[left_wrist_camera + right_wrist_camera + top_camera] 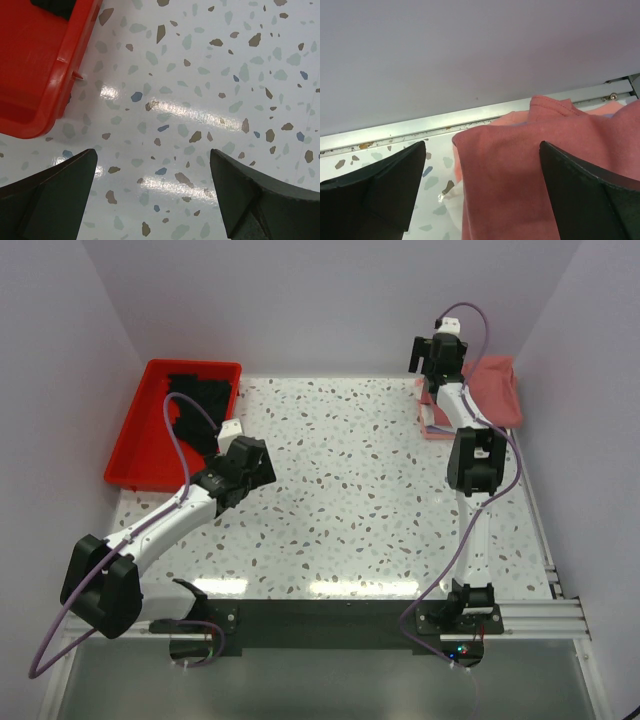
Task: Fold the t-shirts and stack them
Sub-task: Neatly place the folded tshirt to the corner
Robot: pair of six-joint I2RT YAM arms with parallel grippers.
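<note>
Dusty-rose t-shirt (497, 390) | folded atop far-right stack (434, 428) | long axis left-to-right | left jaws, right jaws apart

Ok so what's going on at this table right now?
Two robot arms are sorting t-shirts. The right gripper hangs open over the dusty-rose shirt, which lies on top of a folded pile at the table's far right corner. The left gripper is open too, holding nothing, over bare table beside the red tray, where a black shirt waits.
</note>
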